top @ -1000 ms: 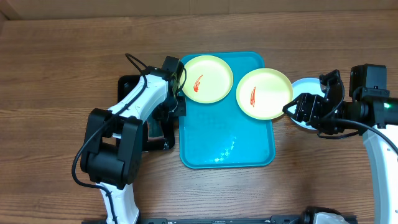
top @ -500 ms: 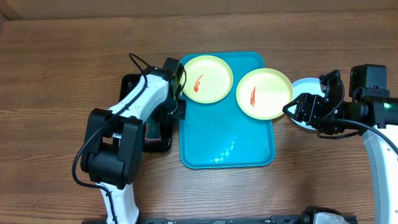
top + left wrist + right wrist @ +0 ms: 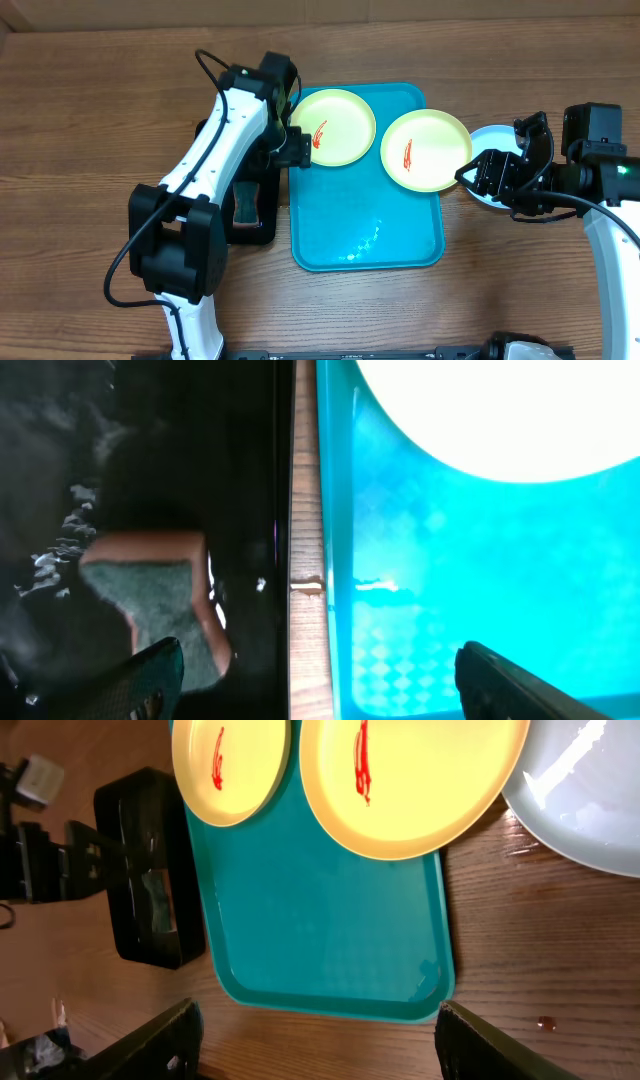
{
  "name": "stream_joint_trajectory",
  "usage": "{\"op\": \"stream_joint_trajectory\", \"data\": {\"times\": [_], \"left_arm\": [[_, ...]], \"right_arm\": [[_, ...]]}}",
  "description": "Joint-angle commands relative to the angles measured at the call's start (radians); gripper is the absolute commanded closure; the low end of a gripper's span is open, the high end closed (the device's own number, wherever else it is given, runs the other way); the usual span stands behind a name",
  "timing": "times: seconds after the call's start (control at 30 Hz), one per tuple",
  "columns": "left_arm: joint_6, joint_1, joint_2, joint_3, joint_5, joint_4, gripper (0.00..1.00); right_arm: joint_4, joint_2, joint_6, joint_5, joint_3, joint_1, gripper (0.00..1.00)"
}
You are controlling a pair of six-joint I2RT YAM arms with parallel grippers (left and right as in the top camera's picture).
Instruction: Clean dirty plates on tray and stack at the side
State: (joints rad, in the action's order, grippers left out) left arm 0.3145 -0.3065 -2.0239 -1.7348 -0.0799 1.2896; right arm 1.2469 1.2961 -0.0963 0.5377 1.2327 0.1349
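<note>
While a plate (image 3: 500,410) lies upper right on the tray (image 3: 420,580), the left gripper (image 3: 318,660) hangs wide open, empty, straddling the tray's rim; the right gripper (image 3: 318,1015) is likewise spread and empty.

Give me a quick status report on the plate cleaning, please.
Left gripper open, empty, over the tray left rim. Right gripper open, empty, by the blue plate. Both yellow plates smeared red; sponge in the black tray. Nothing blocking.
</note>
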Motion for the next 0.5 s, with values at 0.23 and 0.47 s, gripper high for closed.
{"op": "stream_joint_trajectory", "data": {"times": [0.23,0.47], "left_arm": [[0.082,-0.016,-0.009,0.044,0.102,0.062,0.58],[0.082,-0.036,-0.009,0.230,0.113,-0.105,0.76]], "right_arm": [[-0.003,-0.005,0.015,-0.013,0.010,-0.006,0.28],[-0.002,-0.005,0.015,-0.013,0.009,-0.006,0.28]]}}
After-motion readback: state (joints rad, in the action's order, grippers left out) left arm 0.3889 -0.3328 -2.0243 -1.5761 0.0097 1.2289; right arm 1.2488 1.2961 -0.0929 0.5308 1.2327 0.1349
